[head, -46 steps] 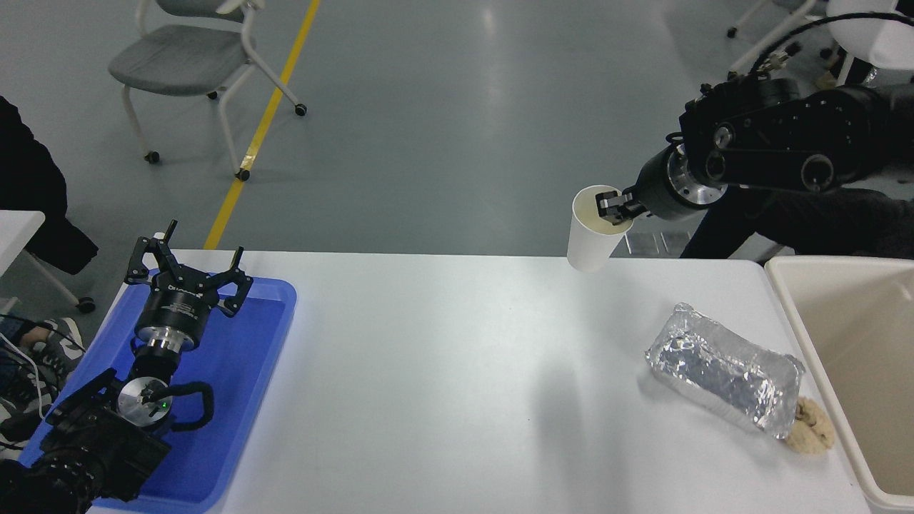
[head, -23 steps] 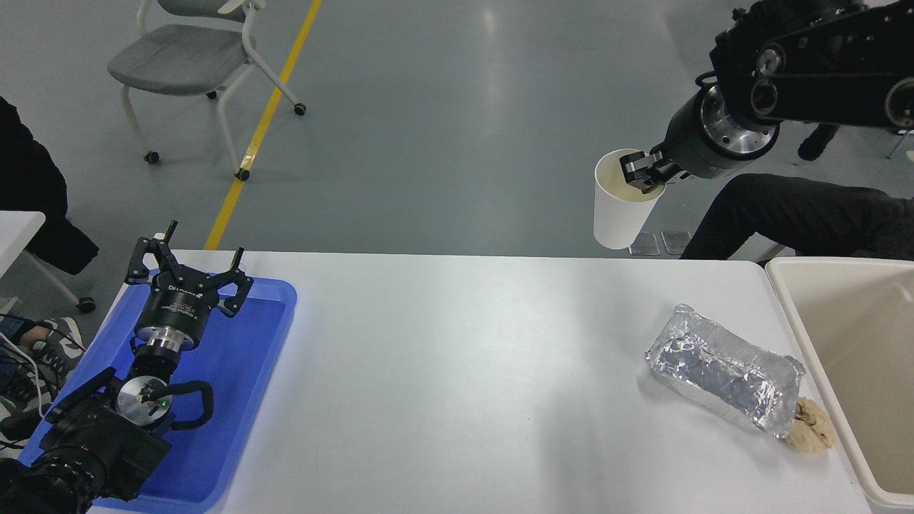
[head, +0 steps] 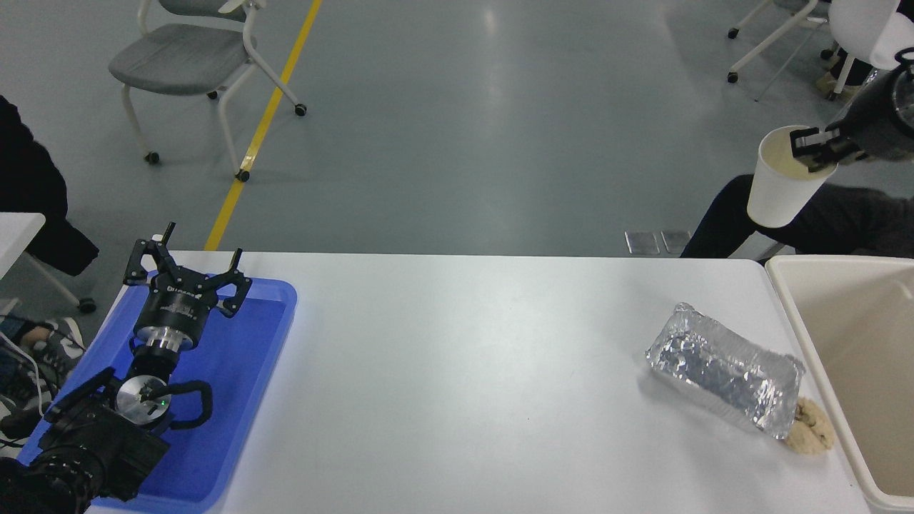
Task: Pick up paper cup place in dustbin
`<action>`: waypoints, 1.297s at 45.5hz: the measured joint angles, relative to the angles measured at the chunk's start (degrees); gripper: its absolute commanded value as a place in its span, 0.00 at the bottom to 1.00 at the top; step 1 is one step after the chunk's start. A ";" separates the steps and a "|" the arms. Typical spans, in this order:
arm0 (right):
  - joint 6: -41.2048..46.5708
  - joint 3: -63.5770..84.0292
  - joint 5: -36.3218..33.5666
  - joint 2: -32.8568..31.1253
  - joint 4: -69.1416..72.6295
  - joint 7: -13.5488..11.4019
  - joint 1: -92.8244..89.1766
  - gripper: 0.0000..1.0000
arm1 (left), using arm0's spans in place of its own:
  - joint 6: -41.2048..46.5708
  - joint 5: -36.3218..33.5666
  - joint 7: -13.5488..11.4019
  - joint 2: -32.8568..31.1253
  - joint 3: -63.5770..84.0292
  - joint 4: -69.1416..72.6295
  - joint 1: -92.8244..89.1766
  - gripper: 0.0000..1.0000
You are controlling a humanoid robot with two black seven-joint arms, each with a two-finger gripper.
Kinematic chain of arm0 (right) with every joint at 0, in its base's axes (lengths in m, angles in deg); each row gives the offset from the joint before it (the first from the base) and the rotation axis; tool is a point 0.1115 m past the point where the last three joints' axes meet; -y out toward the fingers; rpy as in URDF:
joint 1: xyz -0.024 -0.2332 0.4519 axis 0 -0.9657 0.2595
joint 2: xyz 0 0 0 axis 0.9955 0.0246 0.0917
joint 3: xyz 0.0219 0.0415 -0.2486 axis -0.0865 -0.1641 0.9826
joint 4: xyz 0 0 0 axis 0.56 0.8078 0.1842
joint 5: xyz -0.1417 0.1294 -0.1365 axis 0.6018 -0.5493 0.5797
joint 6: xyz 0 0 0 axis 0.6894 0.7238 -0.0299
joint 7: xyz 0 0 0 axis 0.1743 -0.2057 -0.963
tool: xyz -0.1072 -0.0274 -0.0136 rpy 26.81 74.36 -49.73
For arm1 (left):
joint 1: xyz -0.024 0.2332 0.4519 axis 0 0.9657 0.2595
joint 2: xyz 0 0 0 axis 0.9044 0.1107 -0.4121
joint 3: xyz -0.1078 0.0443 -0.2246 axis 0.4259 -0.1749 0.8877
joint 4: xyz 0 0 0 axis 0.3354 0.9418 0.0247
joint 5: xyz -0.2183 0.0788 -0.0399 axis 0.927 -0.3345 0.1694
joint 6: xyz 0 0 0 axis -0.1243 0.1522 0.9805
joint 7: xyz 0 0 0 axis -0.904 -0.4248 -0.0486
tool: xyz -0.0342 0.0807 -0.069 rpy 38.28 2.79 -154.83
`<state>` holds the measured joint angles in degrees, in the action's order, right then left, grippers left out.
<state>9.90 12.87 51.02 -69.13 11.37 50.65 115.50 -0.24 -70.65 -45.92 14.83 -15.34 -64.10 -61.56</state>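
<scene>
The dustbin [head: 850, 335] stands at the right end of the bench [head: 464, 371], cream-beige with a thick rounded rim; the part of its inside that shows holds nothing. At the left end a flat blue tray [head: 235, 400] also holds no objects, with the parked left end effector [head: 187, 268] above it, fingers spread apart and gripping nothing.

One paper cup [head: 778, 187] hangs in the air at the upper right, well above the bench and beyond its far edge, near the dustbin's far left corner in the picture. The right end effector [head: 814, 146] comes in from the right edge and is clamped on the cup's rim, one finger inside the mouth. The cup's long axis is near vertical with a slight tilt, mouth up and leaning toward the right, narrow base down. Its cream inside looks empty.

On the bench near the dustbin lies one crumpled foil packet [head: 725, 375], and one pale cookie [head: 810, 432] touches its right end. A person's dark-clothed leg [head: 721, 221] shows behind the cup.
</scene>
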 measured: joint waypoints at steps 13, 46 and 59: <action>-1.43 -11.03 3.23 -8.65 -13.80 0.34 -17.01 0.00 | 0.00 0.01 0.00 0.00 0.00 -0.04 -0.01 1.00; -18.38 -44.83 3.03 3.11 -42.57 3.16 -67.48 0.00 | 0.00 0.00 0.00 0.01 -0.02 -0.01 -0.01 1.00; -20.87 -49.88 -1.22 9.91 -48.89 3.44 -76.58 0.00 | 0.00 0.00 0.00 0.03 0.00 0.00 0.05 1.00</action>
<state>-10.98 -37.01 49.81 -59.22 -37.52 54.09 38.92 -0.24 -70.64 -45.92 14.85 -15.34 -64.11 -61.51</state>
